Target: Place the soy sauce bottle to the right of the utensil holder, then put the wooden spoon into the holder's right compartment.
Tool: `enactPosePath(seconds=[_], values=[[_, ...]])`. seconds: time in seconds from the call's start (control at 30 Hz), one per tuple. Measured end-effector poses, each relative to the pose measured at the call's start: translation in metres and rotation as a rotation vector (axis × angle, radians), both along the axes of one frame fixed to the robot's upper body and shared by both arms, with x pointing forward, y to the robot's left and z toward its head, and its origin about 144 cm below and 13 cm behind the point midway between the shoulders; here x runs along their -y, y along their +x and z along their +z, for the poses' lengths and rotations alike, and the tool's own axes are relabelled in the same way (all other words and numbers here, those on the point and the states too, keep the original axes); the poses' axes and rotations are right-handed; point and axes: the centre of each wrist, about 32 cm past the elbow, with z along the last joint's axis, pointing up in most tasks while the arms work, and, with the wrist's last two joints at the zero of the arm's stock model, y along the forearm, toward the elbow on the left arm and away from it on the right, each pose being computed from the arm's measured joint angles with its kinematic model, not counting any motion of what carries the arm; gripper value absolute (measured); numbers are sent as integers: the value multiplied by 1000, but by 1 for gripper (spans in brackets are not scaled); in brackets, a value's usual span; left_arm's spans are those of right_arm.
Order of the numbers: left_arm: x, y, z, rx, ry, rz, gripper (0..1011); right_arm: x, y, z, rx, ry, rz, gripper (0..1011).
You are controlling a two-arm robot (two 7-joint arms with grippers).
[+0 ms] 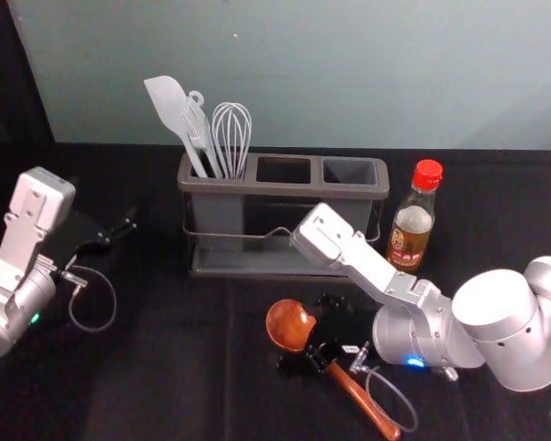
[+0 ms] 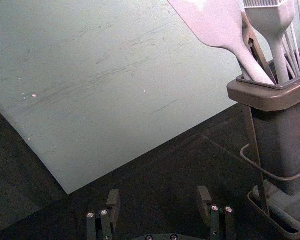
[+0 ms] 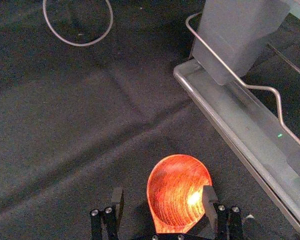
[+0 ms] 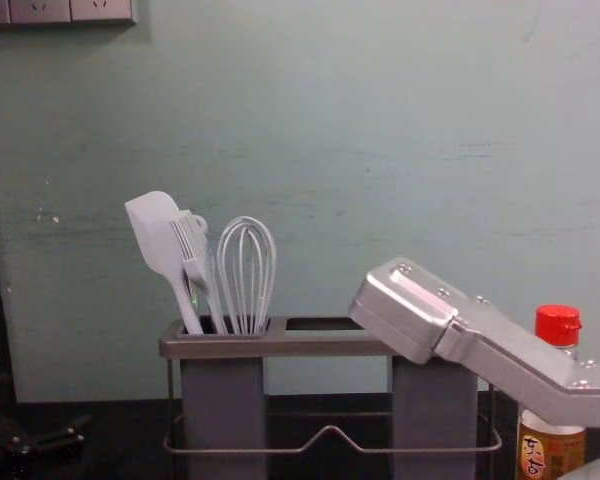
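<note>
In the head view my right gripper [image 1: 305,342] is low over the table at the wooden spoon [image 1: 367,404], in front of the utensil holder [image 1: 285,272]. The right wrist view has the right gripper [image 3: 162,195] open, the spoon's bowl [image 3: 177,190] between and below its fingers. The soy sauce bottle [image 1: 410,241] stands upright just right of the holder; in the chest view the right arm partly covers the bottle [image 4: 552,455]. The holder's right compartment [image 1: 350,172] has no utensil in it. My left gripper [image 1: 119,225] is parked at the left; its wrist view shows the left gripper [image 2: 159,194] open.
A grey spatula [image 1: 168,103], a brush [image 1: 198,129] and a whisk [image 1: 231,133] stand in the holder's left compartment. A wall [image 4: 380,150] rises behind the table. Black cloth [image 1: 165,367] covers the tabletop.
</note>
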Motion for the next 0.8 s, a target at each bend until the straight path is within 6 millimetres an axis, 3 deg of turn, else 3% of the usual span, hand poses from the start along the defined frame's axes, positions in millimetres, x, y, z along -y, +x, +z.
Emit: enactPosePath(seconds=[0.8], values=[[0, 0, 0, 0, 0, 0, 1005, 0, 2, -4, 18, -20, -18, 1000]])
